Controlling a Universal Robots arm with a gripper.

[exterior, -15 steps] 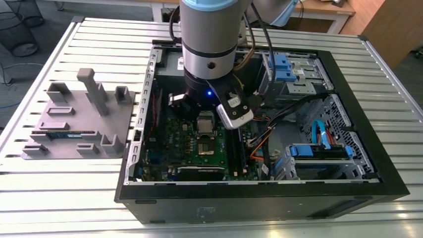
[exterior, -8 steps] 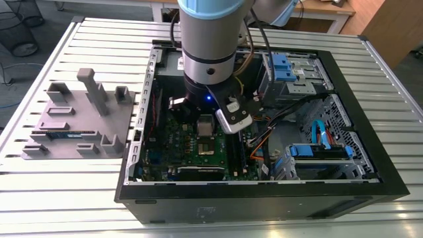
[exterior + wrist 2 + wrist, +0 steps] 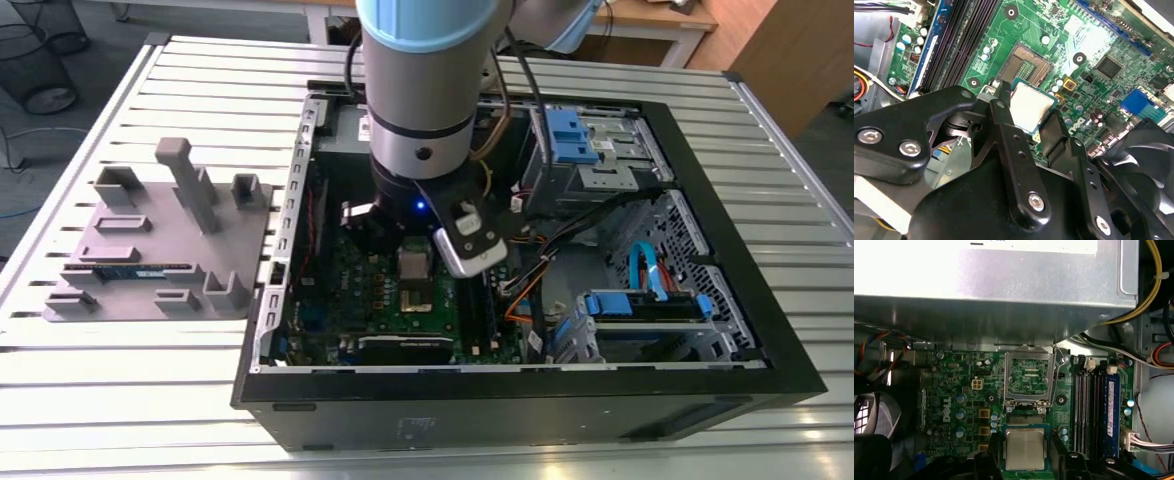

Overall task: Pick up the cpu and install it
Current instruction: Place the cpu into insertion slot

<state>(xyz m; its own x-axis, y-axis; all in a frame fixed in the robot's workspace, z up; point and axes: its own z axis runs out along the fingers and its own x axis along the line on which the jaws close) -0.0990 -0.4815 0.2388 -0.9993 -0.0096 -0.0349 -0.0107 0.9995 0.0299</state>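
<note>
On the slatted table [image 3: 134, 400], inside the open case [image 3: 534, 410] at the exterior view's centre, the gripper [image 3: 1028, 104] pinched the cpu [image 3: 1025, 449] near the empty socket [image 3: 1029, 377], not yet seated and, by my judgement, needing square alignment.

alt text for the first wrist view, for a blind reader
The claw grips the cpu, a silver-topped square chip, over a green motherboard beside its open, empty socket. A grey metal box sits beyond the socket; memory slots run alongside it.
</note>
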